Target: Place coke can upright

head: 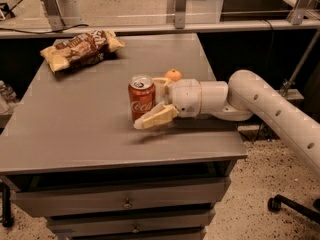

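The red coke can (141, 99) stands upright on the grey table (75, 129), right of the table's middle, with its silver top and pull tab facing up. My gripper (149, 102) reaches in from the right at can height. Its fingers are spread open on either side of the can: the near finger (156, 117) lies just in front of the can's base and the far finger (161, 83) is behind its right side. The white arm (260, 104) stretches off to the right.
An orange (173, 75) sits right behind the gripper's wrist. A brown-and-yellow snack bag (80, 48) lies at the table's far left corner. The table has drawers below, and a rail with posts (180, 6) runs behind it.
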